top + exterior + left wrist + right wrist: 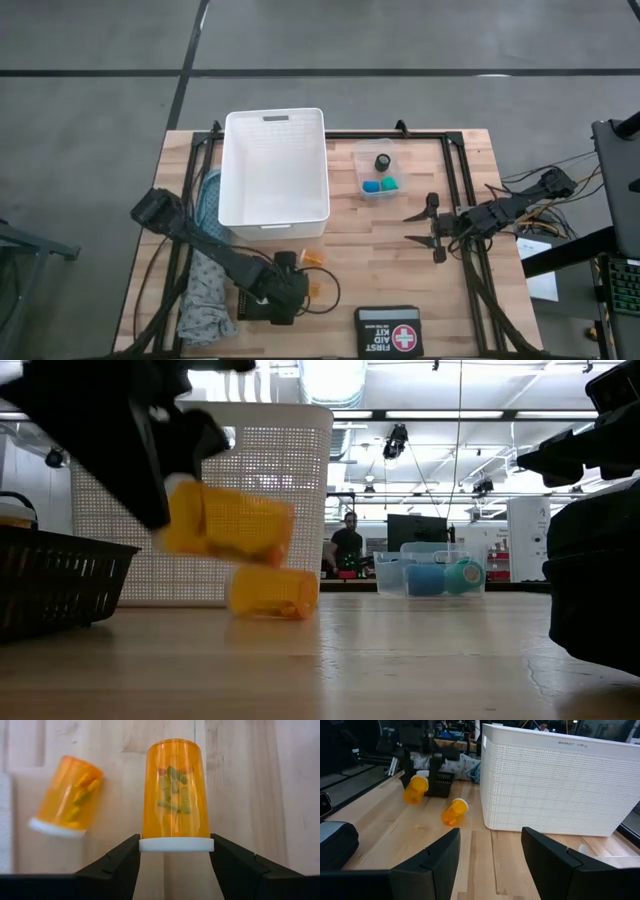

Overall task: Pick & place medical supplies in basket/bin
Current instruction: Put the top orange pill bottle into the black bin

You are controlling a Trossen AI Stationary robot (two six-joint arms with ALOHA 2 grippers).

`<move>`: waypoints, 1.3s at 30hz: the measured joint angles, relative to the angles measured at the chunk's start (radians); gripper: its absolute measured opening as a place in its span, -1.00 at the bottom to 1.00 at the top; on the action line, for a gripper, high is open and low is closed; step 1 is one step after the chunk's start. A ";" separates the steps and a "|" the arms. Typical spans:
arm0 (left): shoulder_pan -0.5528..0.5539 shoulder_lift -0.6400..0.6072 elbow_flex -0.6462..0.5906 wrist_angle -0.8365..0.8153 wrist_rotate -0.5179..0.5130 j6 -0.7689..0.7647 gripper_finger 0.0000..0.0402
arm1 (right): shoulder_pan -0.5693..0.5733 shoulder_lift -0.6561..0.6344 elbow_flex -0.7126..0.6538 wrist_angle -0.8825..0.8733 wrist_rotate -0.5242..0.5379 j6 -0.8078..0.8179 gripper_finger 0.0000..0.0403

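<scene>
Gripped in the left gripper by the white cap: 1 orange pill bottle, with both fingers pressed on the cap's 2 sides and only partly closed. Lifted clear of the wooden table, near its near edge, on the near side of the white basket.

To do this step well:
- Hold the grip firm, since only the thin cap rim is caught and the body hangs free, so probably easy to tip out.
- Raise higher than the basket's near wall before moving far.
- Carry slowly, without swing.
- Release low over the basket floor, not from a height.
- Avoid the 2nd bottle, lying on its side just beside the held one.

Waiting at the right side of the table: the right gripper, with fingers apart and nothing between them.

Only in the left wrist view: the exact grip on the cap, and green pills inside the held bottle. In the low and right wrist views: air under the held bottle, and the 2nd bottle resting on the wood below it. In the high view: the clear tub to the right of the basket, with blue, green and black pieces inside, and the patterned cloth at the near left. Not possible to judge the height of the lift from above.
</scene>
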 joint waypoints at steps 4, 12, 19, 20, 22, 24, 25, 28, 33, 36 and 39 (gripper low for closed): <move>-0.002 -0.001 0.120 -0.200 0.014 -0.043 0.10 | 0.000 0.000 0.000 0.000 0.000 0.000 0.02; -0.002 -0.002 0.322 -0.579 0.157 -0.194 0.10 | 0.000 0.000 0.000 0.000 0.000 0.000 0.02; -0.003 -0.002 0.389 -0.848 0.304 -0.379 0.10 | 0.000 0.000 0.000 0.000 0.000 0.000 0.02; -0.004 -0.002 0.389 -0.873 0.323 -0.384 0.10 | 0.000 0.000 0.000 0.000 0.000 0.000 0.02; -0.008 -0.002 0.389 -0.919 0.349 -0.386 0.10 | 0.000 0.000 0.000 0.000 0.000 0.000 0.02; -0.010 -0.002 0.387 -0.926 0.355 -0.382 0.10 | 0.000 0.000 0.000 0.000 0.000 0.000 0.02; -0.009 -0.004 0.381 -0.924 0.357 -0.379 0.10 | 0.000 0.000 0.000 0.000 0.000 0.000 0.02; -0.010 -0.015 0.348 -0.926 0.369 -0.379 0.10 | 0.000 0.000 0.000 0.000 0.000 0.000 0.02; -0.011 -0.021 0.277 -0.926 0.398 -0.353 0.10 | 0.000 0.000 0.000 0.000 0.000 0.000 0.02; -0.010 -0.021 0.242 -0.927 0.399 -0.352 0.10 | 0.000 0.000 0.000 0.000 0.000 0.000 0.02; -0.008 -0.021 0.217 -0.925 0.399 -0.352 0.10 | 0.000 0.000 0.000 0.000 0.000 0.000 0.02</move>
